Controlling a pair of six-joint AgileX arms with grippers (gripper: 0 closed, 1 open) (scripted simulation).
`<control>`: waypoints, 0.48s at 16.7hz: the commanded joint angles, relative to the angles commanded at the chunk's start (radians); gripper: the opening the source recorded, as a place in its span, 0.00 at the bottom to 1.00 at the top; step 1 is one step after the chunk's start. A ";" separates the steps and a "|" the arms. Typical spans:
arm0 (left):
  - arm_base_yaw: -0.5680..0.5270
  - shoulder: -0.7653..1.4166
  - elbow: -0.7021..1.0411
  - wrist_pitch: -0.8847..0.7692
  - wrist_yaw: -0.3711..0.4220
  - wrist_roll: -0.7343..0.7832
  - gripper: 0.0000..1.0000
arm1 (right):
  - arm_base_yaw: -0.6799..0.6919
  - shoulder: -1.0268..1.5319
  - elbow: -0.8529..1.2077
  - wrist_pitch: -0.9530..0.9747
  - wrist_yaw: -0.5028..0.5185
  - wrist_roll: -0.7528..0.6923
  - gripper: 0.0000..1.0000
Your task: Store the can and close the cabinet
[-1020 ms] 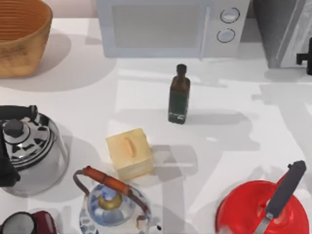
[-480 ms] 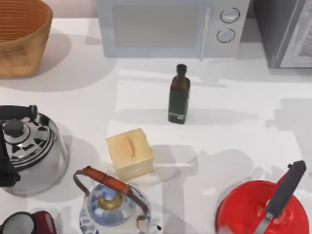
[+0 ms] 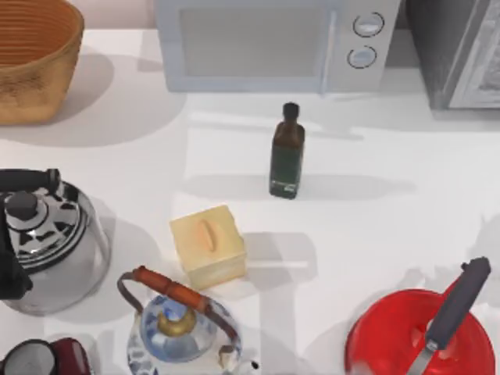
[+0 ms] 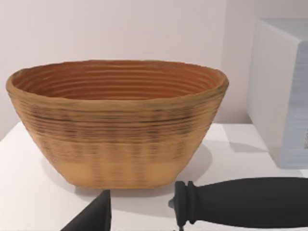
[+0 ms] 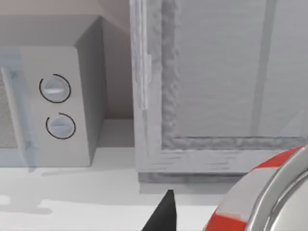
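The can is hidden from view. The grey cabinet (image 3: 461, 55) stands at the table's back right, and in the right wrist view its framed door (image 5: 216, 96) looks shut. One dark fingertip (image 5: 163, 214) of my right gripper points toward the cabinet from some way back, low by the red pan. My left gripper is parked at the table's left; one dark fingertip (image 4: 96, 216) shows beside the kettle's black handle (image 4: 240, 202), facing the basket.
A dark green bottle (image 3: 287, 152) stands mid-table before the white microwave (image 3: 273, 43). A woven basket (image 3: 31, 55) is back left. A steel kettle (image 3: 47, 238), a yellow box (image 3: 208, 246), a porcelain teapot (image 3: 176, 324) and a red pan (image 3: 391, 344) crowd the front.
My right gripper, seen at the far right edge by the cabinet one second ago, has left the top view. The cabinet's door has swung shut. The arm's shadow has slid off to the right.
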 joint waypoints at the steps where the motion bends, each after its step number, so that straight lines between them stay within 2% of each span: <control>1: 0.000 0.000 0.000 0.000 0.000 0.000 1.00 | -0.006 -0.059 -0.050 0.011 -0.004 -0.003 0.00; 4: 0.000 0.000 0.000 0.000 0.000 0.000 1.00 | -0.018 -0.175 -0.155 0.036 -0.015 -0.009 0.00; 8: 0.000 0.000 0.000 0.000 0.000 0.000 1.00 | -0.020 -0.199 -0.177 0.042 -0.018 -0.010 0.00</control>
